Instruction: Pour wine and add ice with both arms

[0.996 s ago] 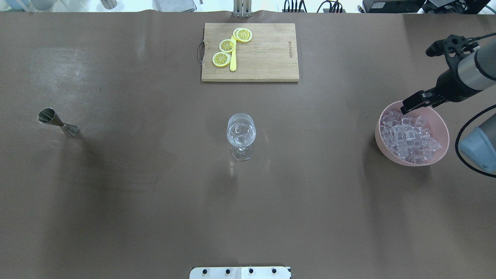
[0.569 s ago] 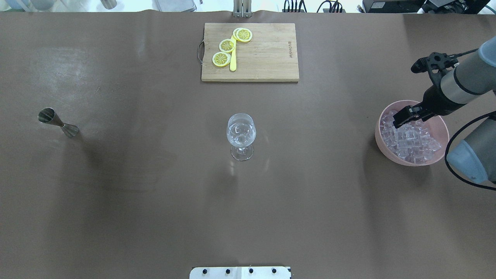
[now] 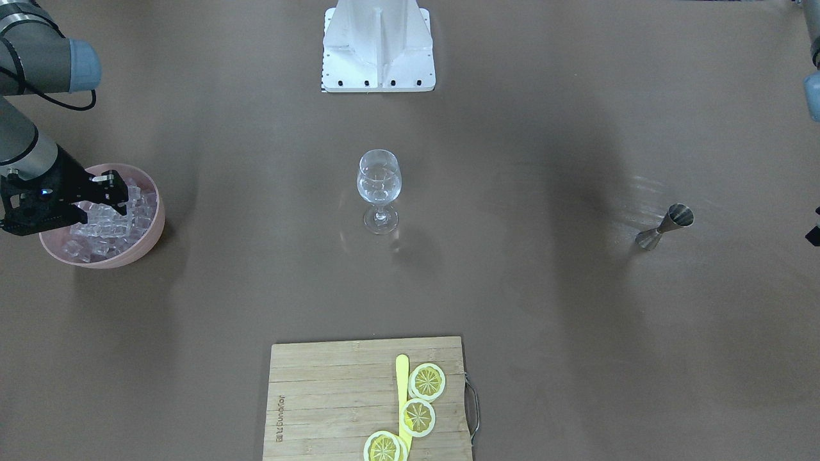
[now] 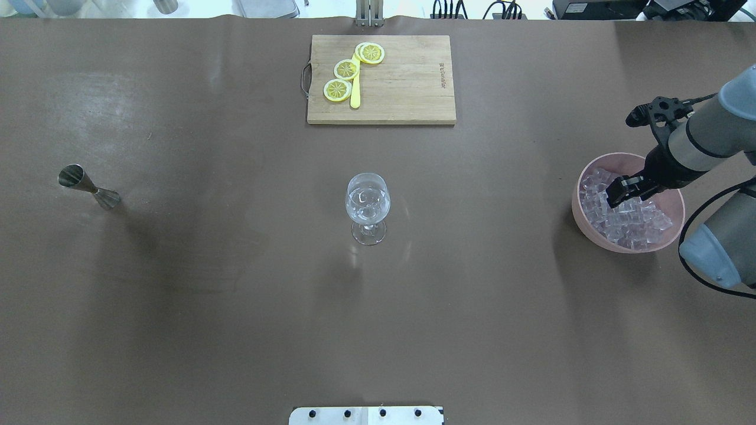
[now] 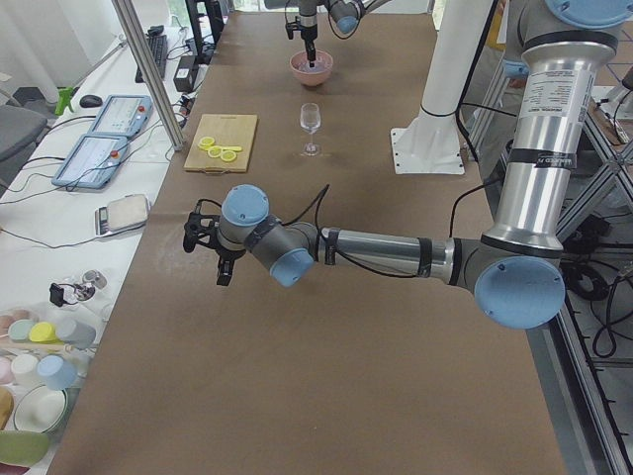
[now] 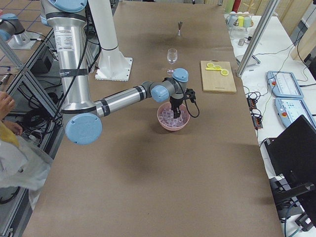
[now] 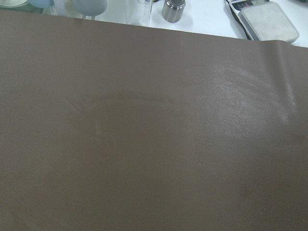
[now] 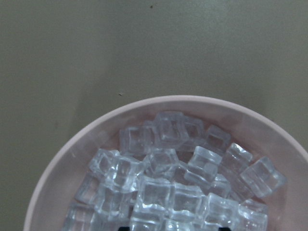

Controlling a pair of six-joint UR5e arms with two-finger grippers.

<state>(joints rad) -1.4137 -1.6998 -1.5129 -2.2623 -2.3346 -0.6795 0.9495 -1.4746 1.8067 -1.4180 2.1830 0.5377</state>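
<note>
The ice [image 4: 635,227] is a heap of small clear cubes in a pink bowl [image 4: 582,227] at the table's right side. My right gripper [image 4: 615,196] hangs low inside the bowl over the cubes; it also shows in the front view [image 3: 118,194]. The right wrist view shows the ice [image 8: 168,192] close below, with two dark fingertips apart at the bottom edge, so the gripper is open. The wine glass [image 4: 367,203] stands at the table's centre and appears to hold a few clear cubes. My left gripper [image 5: 225,275] hovers over bare table far left; I cannot tell its state.
A steel jigger [image 4: 88,188] stands at the left. A wooden cutting board [image 4: 401,79] with lemon slices [image 4: 346,69] and a yellow knife lies at the far middle. The white robot base [image 4: 366,415] is at the near edge.
My right gripper has come down from above the bowl's far rim into the bowl, onto the ice. The glass, the jigger and the board have not moved.
</note>
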